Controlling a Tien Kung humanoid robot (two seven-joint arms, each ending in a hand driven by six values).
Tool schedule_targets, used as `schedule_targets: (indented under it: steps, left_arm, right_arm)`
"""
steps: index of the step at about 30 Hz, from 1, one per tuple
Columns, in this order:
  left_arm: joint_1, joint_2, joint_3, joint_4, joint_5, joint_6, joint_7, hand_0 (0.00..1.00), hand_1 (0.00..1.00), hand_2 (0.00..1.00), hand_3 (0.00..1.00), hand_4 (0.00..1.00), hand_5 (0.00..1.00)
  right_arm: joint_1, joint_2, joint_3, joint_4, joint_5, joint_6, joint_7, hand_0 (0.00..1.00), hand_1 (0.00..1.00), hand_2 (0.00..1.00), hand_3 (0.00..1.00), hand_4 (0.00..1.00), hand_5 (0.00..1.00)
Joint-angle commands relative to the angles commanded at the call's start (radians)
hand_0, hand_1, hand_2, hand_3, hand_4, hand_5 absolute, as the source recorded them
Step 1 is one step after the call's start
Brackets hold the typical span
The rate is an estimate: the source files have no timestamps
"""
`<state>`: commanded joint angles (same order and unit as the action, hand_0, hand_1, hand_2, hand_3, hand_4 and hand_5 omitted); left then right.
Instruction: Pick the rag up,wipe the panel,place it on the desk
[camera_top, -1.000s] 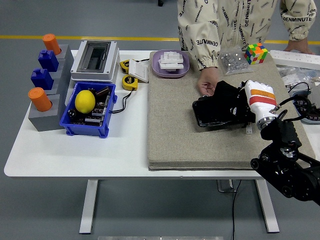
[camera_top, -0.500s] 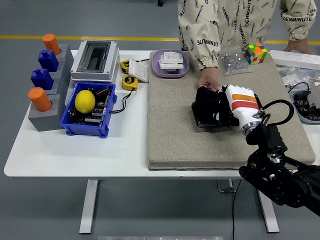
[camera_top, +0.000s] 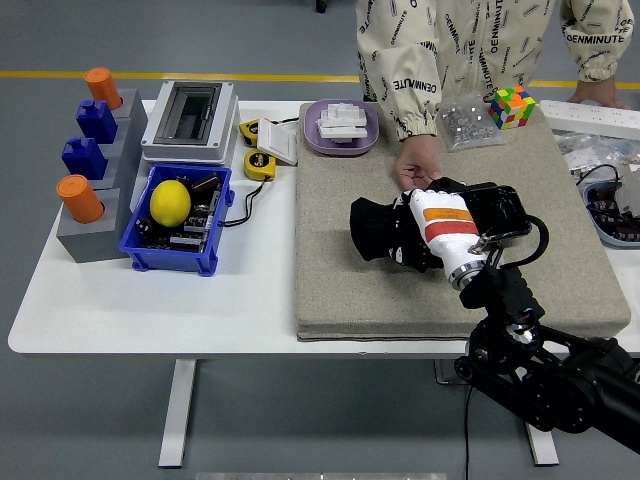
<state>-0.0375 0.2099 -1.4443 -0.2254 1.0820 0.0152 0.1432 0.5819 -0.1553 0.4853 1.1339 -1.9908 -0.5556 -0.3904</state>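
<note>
The black rag (camera_top: 372, 229) is pinched by the right robot hand (camera_top: 425, 235) over the panel's (camera_top: 500, 212) left end, its long axis lying left-right on the mat (camera_top: 350, 290) covering the white bench (camera_top: 150, 300). The floor is grey.

We see only our right arm (camera_top: 545, 370), a black jointed limb that enters at the lower right corner and reaches up and to the left over the near right part of the table. It ends in a white wrist cuff with an orange band, and beyond it our black five-fingered right hand (camera_top: 405, 235) lies low and palm down, knuckles pointing left. Its fingers (camera_top: 372, 228) are curled over a dark rag (camera_top: 368, 230), holding it bunched up. A black cable loops just right of the wrist. At the far side a person's hand (camera_top: 416, 170) rests with fingers bent down, touching the surface just beyond our wrist.
</note>
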Motion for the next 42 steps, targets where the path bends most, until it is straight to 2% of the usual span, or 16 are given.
schedule_targets:
  steps: [14,42]
  left_arm:
    - [-0.005,0.0,-0.003,-0.001,0.002,0.0,0.0,0.608,0.641,0.654,0.562,0.627,0.441]
    - [-0.005,-0.004,-0.015,0.0,0.005,0.0,0.0,0.608,0.642,0.654,0.561,0.628,0.44]
  right_arm:
    - [0.014,0.002,-0.041,0.01,0.002,0.003,-0.002,0.297,0.389,0.418,0.435,0.968,0.055]
    - [0.0,-0.05,0.057,-0.026,-0.007,0.007,-0.001,0.294,0.39,0.419,0.435,0.967,0.055]
